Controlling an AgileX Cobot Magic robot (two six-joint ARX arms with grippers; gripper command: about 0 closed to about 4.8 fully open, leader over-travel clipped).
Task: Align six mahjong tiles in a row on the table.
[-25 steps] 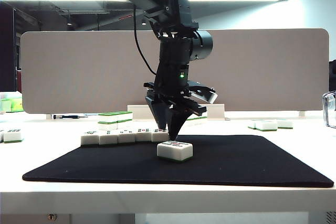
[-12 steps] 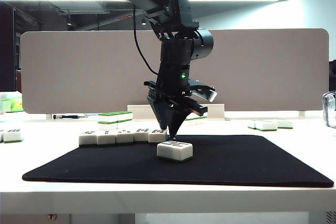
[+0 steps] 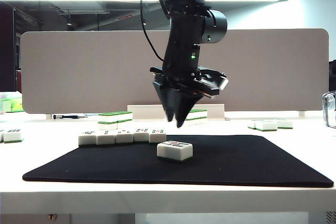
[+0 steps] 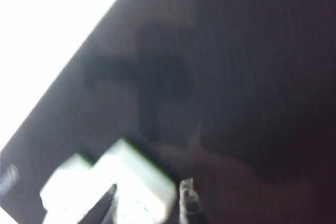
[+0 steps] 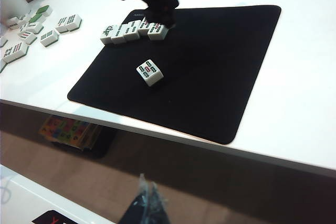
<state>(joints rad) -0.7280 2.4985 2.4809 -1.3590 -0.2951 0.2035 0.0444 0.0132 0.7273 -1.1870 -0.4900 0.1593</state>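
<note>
The white table (image 3: 294,129) carries a large black mat (image 3: 236,161), flat, matte and rectangular with rounded corners, lying close to the table's front edge. Above the mat's rear edge hangs the left gripper (image 3: 175,120), pointing down, its dark tapering fingers drawn close together with only a narrow gap at the tips and nothing between them; it is clear of every tile. Just below and slightly left of its tips, a row of five mahjong tiles (image 3: 122,137) runs along the mat's rear-left edge, side by side and touching, the line's long axis parallel to that edge. The tiles are small glossy white blocks with a thin green base and dark and red marks face up. A sixth tile (image 3: 175,150) lies alone on the mat, nearer the front edge and almost straight under the gripper, turned at an angle to the row. The left wrist view is blurred; it shows two pale tiles beside the fingertips (image 4: 187,195). The right gripper (image 5: 147,203) sits well above table height, off the table's front edge; it is closed and empty.
</note>
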